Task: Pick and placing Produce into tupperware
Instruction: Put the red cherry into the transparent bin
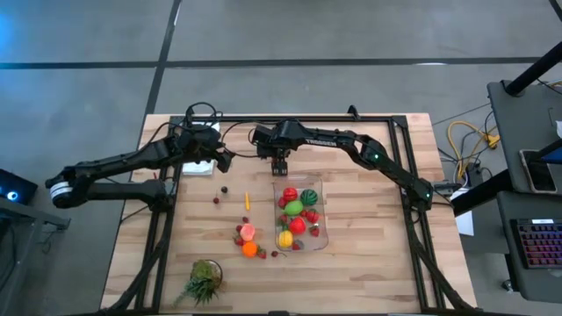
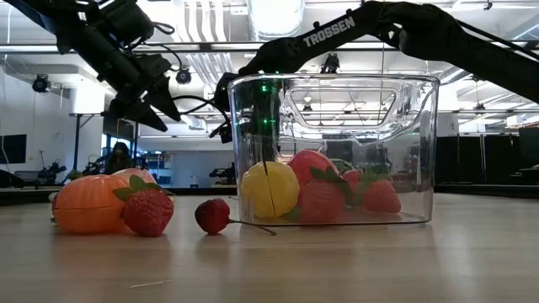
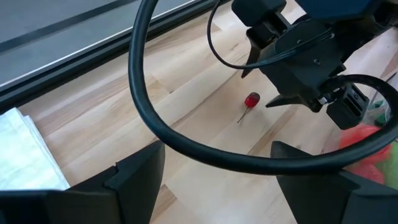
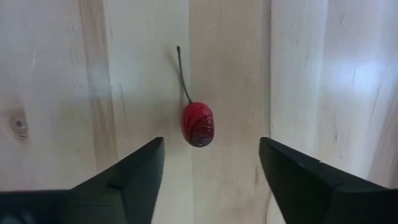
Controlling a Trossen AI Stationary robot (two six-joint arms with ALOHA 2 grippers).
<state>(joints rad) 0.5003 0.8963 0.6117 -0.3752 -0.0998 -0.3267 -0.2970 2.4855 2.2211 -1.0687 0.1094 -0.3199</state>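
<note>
**Right gripper open above a cherry at the far end of the container**

While both arms reach over the wooden table, the tupperware sits right of centre, already holding a green piece, a watermelon-patterned piece, a yellow one and several red ones. Left of it, loose produce lies on the bare wood: a pink and an orange piece touching each other, small strawberries around them, a slim orange carrot farther off, and two dark cherries beyond that. A leafy tuft lies near the front left.

The right gripper hangs just past the container's far end, fingers spread wide on either side of a red cherry with a thin stem, not touching it. The left gripper hovers at the far left beside a white sheet, its fingers released and holding nothing.
</note>
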